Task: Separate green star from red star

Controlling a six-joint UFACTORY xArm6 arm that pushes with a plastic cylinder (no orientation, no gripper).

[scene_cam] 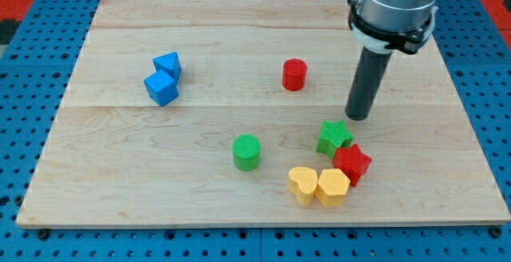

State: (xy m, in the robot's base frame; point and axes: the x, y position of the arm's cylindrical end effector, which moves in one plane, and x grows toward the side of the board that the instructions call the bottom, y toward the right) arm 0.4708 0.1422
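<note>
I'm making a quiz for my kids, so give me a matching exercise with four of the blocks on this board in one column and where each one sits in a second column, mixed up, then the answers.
Column one:
1. green star
2. red cylinder
3. green cylinder
4. red star

Column two:
A. alone, to the view's left of the stars
B. just below my tip
C. touching a yellow block
D. alone, toward the view's top, left of the rod

Pairs: 1-B, 2-D, 3-A, 4-C
</note>
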